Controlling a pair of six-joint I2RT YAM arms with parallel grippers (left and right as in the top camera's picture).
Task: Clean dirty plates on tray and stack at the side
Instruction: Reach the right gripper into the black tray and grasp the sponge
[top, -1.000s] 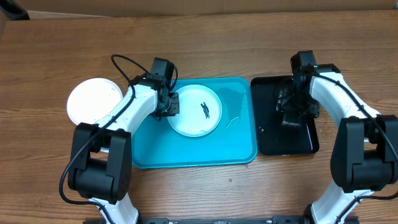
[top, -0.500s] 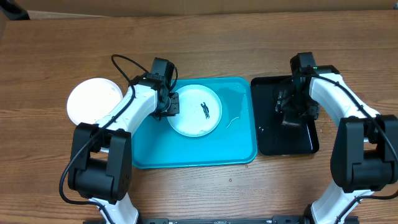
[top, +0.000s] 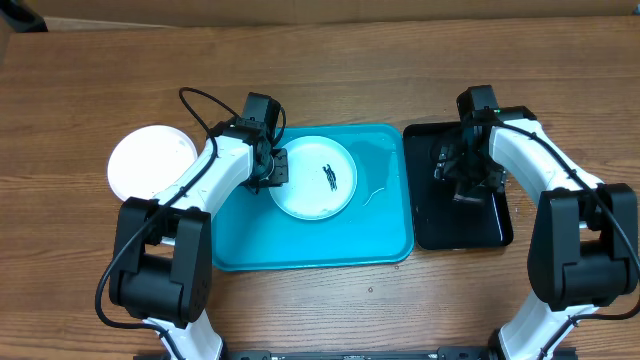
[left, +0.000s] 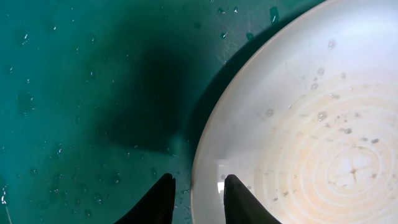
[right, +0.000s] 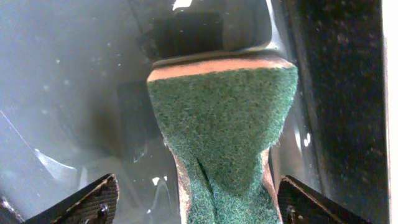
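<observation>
A white plate (top: 312, 178) with a black smear lies at the back of the turquoise tray (top: 310, 245). My left gripper (top: 276, 168) is at its left rim. In the left wrist view the plate (left: 311, 124) has its rim between my fingers, one finger (left: 239, 199) inside it and the other over the wet tray (left: 74, 93); the left gripper (left: 198, 182) is part open around that rim. My right gripper (top: 460, 168) hangs over the black tray. It (right: 198, 186) is open around a green scouring sponge (right: 224, 112), with a gap at each finger.
Another white plate (top: 152, 160) sits on the wooden table left of the turquoise tray. The glossy black tray (top: 455, 225) lies right of the turquoise one, wet inside (right: 74, 74). Water drops dot the turquoise tray.
My right gripper has shifted slightly to the left over the black tray. The left arm and the plate have not moved.
</observation>
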